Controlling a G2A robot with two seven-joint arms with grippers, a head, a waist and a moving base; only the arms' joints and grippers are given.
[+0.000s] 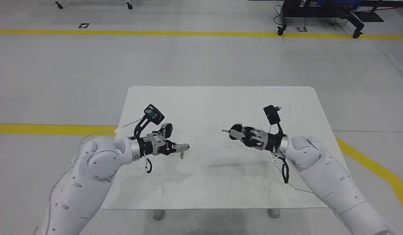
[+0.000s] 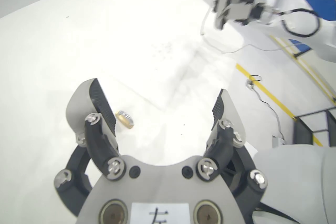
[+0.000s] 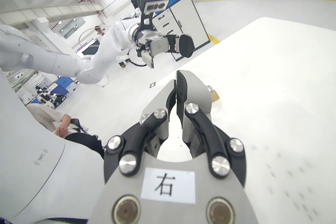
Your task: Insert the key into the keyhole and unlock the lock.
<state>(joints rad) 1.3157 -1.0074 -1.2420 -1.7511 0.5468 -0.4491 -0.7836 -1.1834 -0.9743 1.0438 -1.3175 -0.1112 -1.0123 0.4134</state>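
Left gripper [image 2: 157,86] hangs over the left-centre of the white table [image 1: 252,103], jaws spread wide, nothing between them. And there's the lock [image 2: 124,119]: small, brass-bodied, with a silvery ribbed part along its upper side, standing upright on the tabletop under that open gripper. It sits just beside the ribbed pad [image 2: 102,104] of one finger and well off from the other. Whether it touches that pad or lies a little below it, I can't tell from here. Its width runs roughly along the line of the finger next to it. Which end carries the keyhole is too small to make out.

Over to the right gripper [image 3: 178,78]: right of centre, a touch farther back, held above the table and pointing left toward its partner, the two well apart. Its fingers are pressed together, pad on pad, with hardly a gap. From above, a thin grey sliver [image 1: 224,131] pokes out of those tips, running left to right and aimed at the left gripper's side. It is too small to say whether that is the key.

In the right wrist view the brass lock peeks out past one of the closed fingers, down on the table beyond the tips, low beneath the left gripper.
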